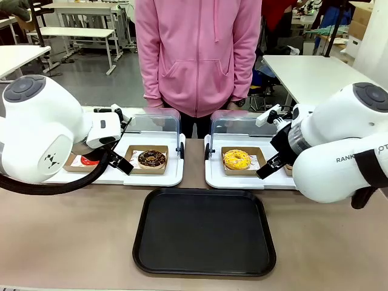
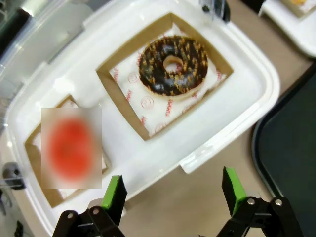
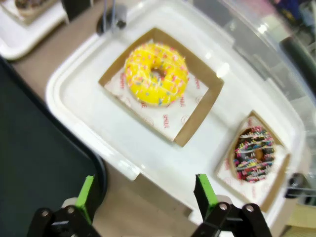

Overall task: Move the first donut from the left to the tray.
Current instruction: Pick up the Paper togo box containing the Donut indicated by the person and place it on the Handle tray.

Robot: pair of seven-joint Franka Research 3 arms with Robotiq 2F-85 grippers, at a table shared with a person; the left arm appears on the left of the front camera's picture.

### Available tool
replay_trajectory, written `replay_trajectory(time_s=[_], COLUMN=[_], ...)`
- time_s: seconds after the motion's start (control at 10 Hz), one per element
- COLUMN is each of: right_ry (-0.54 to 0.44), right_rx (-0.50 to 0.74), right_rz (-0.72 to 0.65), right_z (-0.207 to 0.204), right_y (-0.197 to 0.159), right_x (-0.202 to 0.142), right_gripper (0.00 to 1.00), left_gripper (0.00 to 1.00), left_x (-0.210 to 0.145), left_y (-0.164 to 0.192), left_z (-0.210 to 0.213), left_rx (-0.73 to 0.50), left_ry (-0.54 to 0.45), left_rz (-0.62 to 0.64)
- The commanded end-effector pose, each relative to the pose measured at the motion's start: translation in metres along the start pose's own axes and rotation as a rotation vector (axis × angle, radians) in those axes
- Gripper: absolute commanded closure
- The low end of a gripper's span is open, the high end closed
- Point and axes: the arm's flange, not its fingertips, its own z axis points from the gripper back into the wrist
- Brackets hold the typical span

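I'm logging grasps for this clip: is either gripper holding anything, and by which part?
Nothing is held. The left gripper and right gripper both have open jaws with nothing between them; the red donut sits untouched.

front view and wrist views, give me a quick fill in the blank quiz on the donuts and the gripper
The first donut from the left, glazed red, shares its white tray with a donut glazed in ___. In the right wrist view, the sprinkled donut nearest the black tray is ___. The left gripper is ___, gripping nothing.
Missing: chocolate; yellow; open.
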Motion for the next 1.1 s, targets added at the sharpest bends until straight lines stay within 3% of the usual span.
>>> replay_trajectory(time_s=[0.0, 0.2, 0.4, 0.6, 0.9, 1.0], right_ry=[-0.063, -0.132, -0.184, -0.282, -0.421, -0.375], right_rx=[0.025, 0.111, 0.228, 0.352, 0.396, 0.31], right_rz=[-0.027, -0.106, -0.123, -0.05, 0.045, 0.078], right_z=[0.06, 0.128, 0.168, 0.184, 0.187, 0.176], right_y=[-0.036, -0.09, -0.158, -0.212, -0.246, -0.25], right_x=[0.057, 0.07, 0.033, -0.018, -0.09, -0.111], right_gripper=[0.0, 0.0, 0.0, 0.0, 0.0, 0.0], left_gripper=[0.0, 0.0, 0.0, 0.0, 0.0, 0.0], left_x=[0.04, 0.06, 0.056, 0.033, -0.026, -0.05], left_y=[0.037, 0.091, 0.143, 0.195, 0.261, 0.281], left_z=[0.044, 0.083, 0.112, 0.127, 0.132, 0.121], left_rx=[-0.056, -0.161, -0.309, -0.419, -0.501, -0.522], left_ry=[-0.091, -0.112, -0.156, -0.252, -0.391, -0.453], left_rz=[0.016, 0.014, -0.091, -0.167, -0.252, -0.255])
